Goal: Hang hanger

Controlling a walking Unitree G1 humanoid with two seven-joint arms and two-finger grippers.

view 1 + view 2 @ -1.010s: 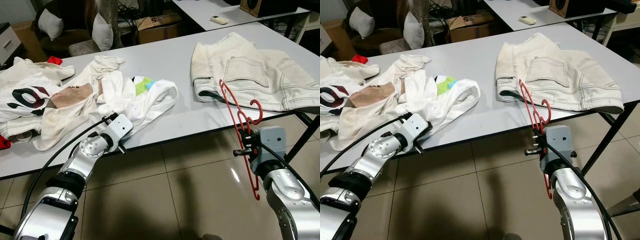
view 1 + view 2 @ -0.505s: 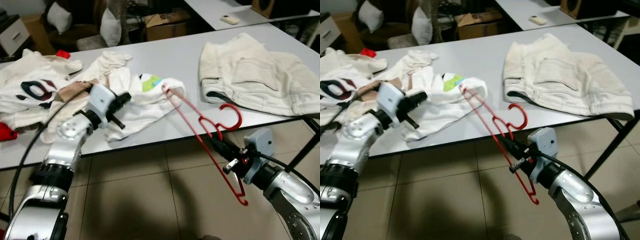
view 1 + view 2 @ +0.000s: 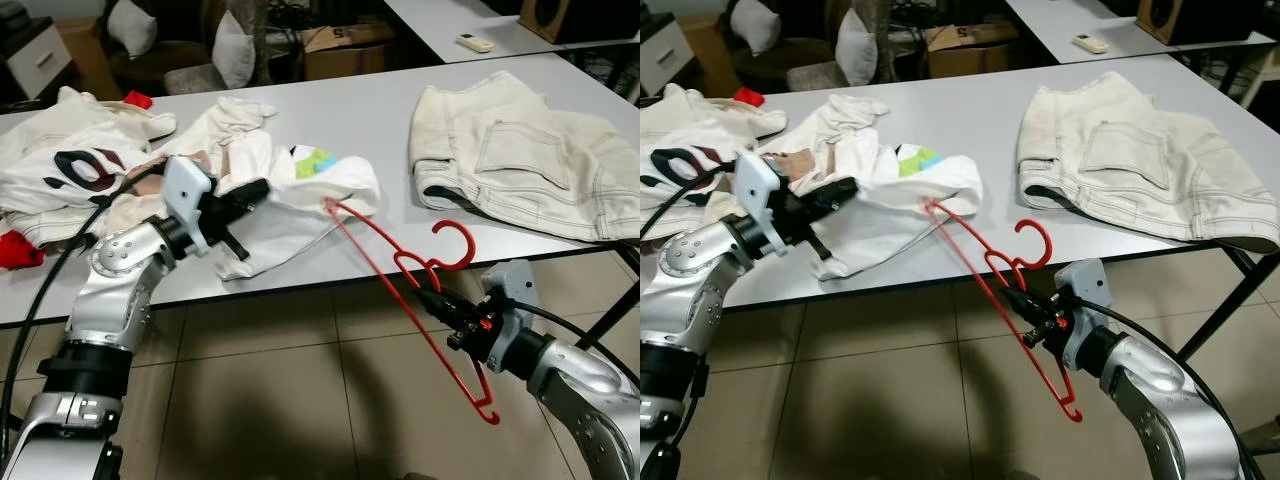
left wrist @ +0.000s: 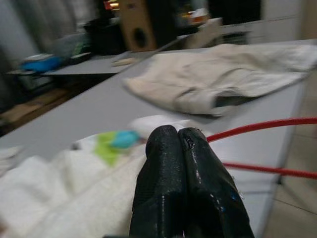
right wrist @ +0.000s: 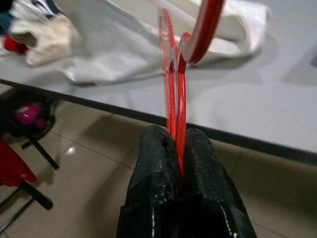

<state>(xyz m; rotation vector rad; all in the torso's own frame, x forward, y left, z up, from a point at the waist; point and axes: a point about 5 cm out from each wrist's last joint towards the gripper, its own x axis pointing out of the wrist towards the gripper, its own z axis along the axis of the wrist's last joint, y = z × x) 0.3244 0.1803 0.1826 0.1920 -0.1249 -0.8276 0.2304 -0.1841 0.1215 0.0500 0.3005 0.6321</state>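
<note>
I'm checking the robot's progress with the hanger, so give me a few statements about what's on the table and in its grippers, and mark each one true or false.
1. The right gripper holds a red hanger. True.
2. The hanger's far tip reaches the white shirt on the table. True.
3. The left gripper has its fingers spread wide open. False: the left wrist view shows its fingers pressed together.
4. The beige trousers lie on the floor. False: they lie on the table, to the robot's right.
5. The hanger's hook is blue. False: it is red like the rest.
</note>
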